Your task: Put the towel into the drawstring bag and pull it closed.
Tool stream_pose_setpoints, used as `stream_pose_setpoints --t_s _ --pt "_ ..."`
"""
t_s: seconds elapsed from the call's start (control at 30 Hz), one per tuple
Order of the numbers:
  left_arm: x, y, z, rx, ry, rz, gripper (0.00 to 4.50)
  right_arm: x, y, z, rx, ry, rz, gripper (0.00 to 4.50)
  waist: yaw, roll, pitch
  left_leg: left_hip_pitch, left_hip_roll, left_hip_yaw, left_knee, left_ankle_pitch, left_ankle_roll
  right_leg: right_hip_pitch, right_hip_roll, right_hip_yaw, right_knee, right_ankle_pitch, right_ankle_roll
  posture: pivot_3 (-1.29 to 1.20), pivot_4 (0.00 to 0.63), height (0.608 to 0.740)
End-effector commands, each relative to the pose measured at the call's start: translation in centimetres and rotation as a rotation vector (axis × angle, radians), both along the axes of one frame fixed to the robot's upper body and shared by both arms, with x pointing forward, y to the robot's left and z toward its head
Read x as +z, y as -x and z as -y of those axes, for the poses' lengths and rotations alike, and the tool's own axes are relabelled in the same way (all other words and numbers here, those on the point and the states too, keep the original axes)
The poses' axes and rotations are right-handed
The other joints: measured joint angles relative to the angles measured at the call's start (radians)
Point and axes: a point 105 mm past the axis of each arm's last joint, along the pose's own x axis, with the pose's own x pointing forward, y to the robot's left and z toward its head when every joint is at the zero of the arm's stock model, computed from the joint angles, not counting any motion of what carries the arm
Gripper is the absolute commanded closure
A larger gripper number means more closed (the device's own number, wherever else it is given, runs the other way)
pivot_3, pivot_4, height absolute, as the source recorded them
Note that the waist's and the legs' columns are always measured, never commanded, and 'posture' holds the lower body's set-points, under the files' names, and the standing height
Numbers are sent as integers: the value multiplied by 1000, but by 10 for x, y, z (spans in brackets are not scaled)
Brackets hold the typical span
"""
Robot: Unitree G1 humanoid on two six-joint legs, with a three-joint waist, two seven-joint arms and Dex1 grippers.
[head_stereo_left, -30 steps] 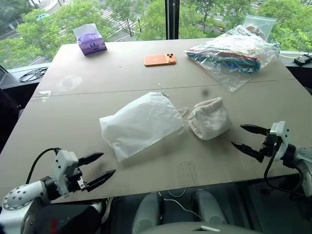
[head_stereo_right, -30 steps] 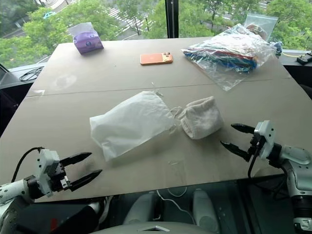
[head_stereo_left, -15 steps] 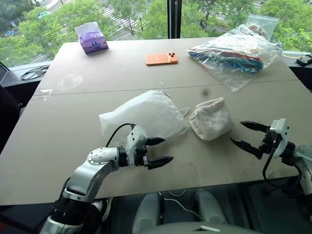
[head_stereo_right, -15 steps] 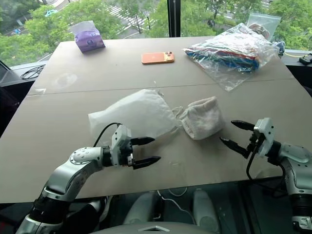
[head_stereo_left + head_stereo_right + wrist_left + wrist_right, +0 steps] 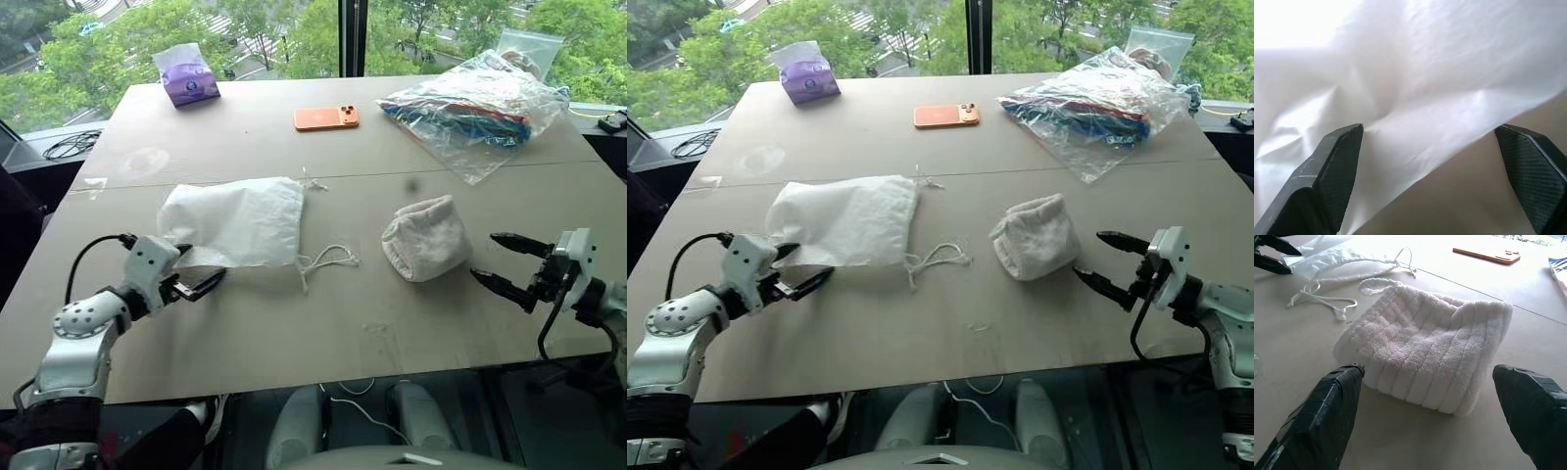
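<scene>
So the drawstring bag (image 5: 235, 221) is lying flat on the tabletop (image 5: 294, 323), cords (image 5: 323, 261) trailing toward the towel (image 5: 425, 237), which sits well apart from it. Left gripper (image 5: 201, 284) is spread wide right at the bag's closed end; right gripper (image 5: 509, 266) is spread too, just beside the towel.

No legible text or labels anywhere

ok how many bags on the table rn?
2. The white drawstring bag lies near the table's left side, cords trailing toward the middle, with the open left hand at its near corner. A clear plastic bag of colourful items sits at the far right. None look hidden.
</scene>
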Motion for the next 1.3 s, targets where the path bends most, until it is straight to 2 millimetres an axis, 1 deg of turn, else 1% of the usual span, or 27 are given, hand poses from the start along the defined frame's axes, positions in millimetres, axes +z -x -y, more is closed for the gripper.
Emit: stream_pose_setpoints --t_s 0.03,0.1,0.13,0.2,0.23,0.27,0.3,0.4,0.43,0.47,0.5,0.57,0.6,0.63,0.67,0.7,0.73,0.8,0.83,0.87,0.9,0.97,1.03,1.1,1.13,1.23,1.3 --pt "37 -7 -14 65 6 185 68 19 1 -12 70 -10 42 0 4 -1 0 -1 0 -1 0 0 0 0 0 -1 0 1 1 0 150 740" --pt "53 -10 -5 41 78 264 68 22 3 -16 92 -6 36 0 9 -1 0 -2 0 -3 0 0 0 0 -2 -4 0 1 1 0 150 740" --pt "65 -8 11 -29 170 299 68 23 4 -18 104 -4 34 0 9 -1 0 -2 0 -3 0 0 0 0 -6 -4 0 1 1 0 150 740" --pt "76 7 57 -242 410 235 68 28 6 -24 134 -2 28 0 9 -1 0 -3 -1 -4 0 0 0 0 -10 -6 0 1 1 0 150 740" --pt "78 18 81 -364 476 167 68 30 7 -27 149 0 23 0 6 -2 1 -4 -2 -4 0 0 0 0 -11 -6 0 1 1 0 150 740" --pt "76 29 99 -449 529 87 68 32 8 -30 161 -1 21 0 2 -1 1 -5 -2 -5 1 0 0 -1 -13 -7 0 1 1 0 150 740" --pt "74 36 110 -498 553 25 68 33 8 -32 169 -1 20 0 1 -1 1 -5 -2 -6 0 0 0 -1 -14 -7 -1 1 1 0 150 740" --pt "65 60 136 -631 559 -184 68 39 8 -40 195 0 30 0 -4 -1 1 -5 -3 -8 -1 0 0 -1 -14 -6 -1 1 1 0 150 740" --pt "61 64 140 -658 535 -239 68 41 8 -43 202 1 35 0 -4 0 1 -5 -3 -9 -1 0 0 -1 -13 -7 0 1 1 0 150 740" --pt "59 64 140 -656 524 -268 68 43 9 -45 207 2 40 0 -2 1 2 -4 -3 -9 -2 0 0 -1 -12 -8 0 -1 -3 0 150 740" --pt "60 58 139 -640 495 -247 68 44 9 -46 210 1 43 0 -1 2 2 -4 -3 -10 -2 0 0 0 -11 -11 0 -2 -3 0 150 740" --pt "61 21 131 -498 362 -93 68 45 9 -48 212 0 46 0 7 4 3 -3 -3 -9 -1 0 0 0 -6 -11 0 -2 -3 0 150 740" --pt "61 -1 129 -402 319 -22 68 46 9 -48 212 0 48 0 13 4 3 -5 -4 -10 1 0 -1 1 -5 -13 0 -2 -3 0 150 740" --pt "63 -19 132 -335 284 50 68 46 8 -48 212 0 50 0 25 5 3 -5 -4 -11 2 1 -1 2 -4 -13 0 -2 -3 0 150 740" --pt "65 -34 142 -276 266 110 68 45 8 -48 209 1 52 0 28 4 4 -4 -5 -12 6 1 0 4 -4 -14 0 -2 -3 0 150 740" --pt "66 -46 155 -229 287 145 68 44 8 -47 204 3 54 0 28 3 4 -6 -5 -13 8 1 0 5 -3 -15 0 -1 -3 0 150 740" --pt "67 -52 172 -209 325 172 68 44 7 -46 198 2 56 0 29 3 4 -7 -5 -14 11 0 0 6 -2 -15 0 1 1 0 150 740" --pt "61 -60 199 -133 354 187 68 43 8 -46 189 -2 60 0 30 2 4 -8 -7 -14 13 -1 2 7 -5 -15 -1 3 4 0 150 740" --pt "57 -61 207 -97 339 190 68 43 8 -46 187 -4 61 0 30 2 4 -9 -8 -14 13 -1 3 7 -7 -15 -1 3 6 0 150 740" --pt "58 -60 215 -87 330 215 68 43 9 -47 184 -8 63 0 29 1 4 -9 -8 -14 14 -2 4 7 -7 -15 -2 4 6 0 150 740" --pt "60 -58 221 -84 326 234 68 44 10 -47 183 -11 65 0 24 1 4 -10 -9 -14 14 -2 4 7 -8 -14 -2 4 7 0 150 740" --pt "61 -56 228 -84 226 293 68 43 12 -47 178 -17 64 0 18 1 4 -10 -8 -14 13 -2 4 5 -7 -13 -2 4 7 0 150 740" --pt "56 -58 226 -58 86 327 68 42 13 -47 175 -18 62 0 17 2 4 -9 -6 -14 11 -2 4 4 -4 -13 0 4 6 0 150 740" --pt "47 -62 217 19 -13 328 68 41 14 -47 175 -18 59 0 17 2 4 -8 -5 -14 10 -2 4 4 -2 -13 0 3 6 0 150 740" --pt "46 -63 213 47 -70 353 68 41 14 -47 174 -18 58 0 19 2 4 -7 -5 -15 10 -2 4 5 -1 -13 1 3 5 0 150 740" --pt "46 -64 204 121 -156 399 68 41 15 -46 170 -18 56 0 24 2 4 -8 -5 -14 12 -2 4 5 -1 -13 0 3 6 0 150 740" --pt "39 -64 199 161 -193 384 68 41 15 -45 168 -16 55 0 25 2 4 -8 -6 -14 13 -2 4 6 -2 -12 0 3 6 0 150 740"
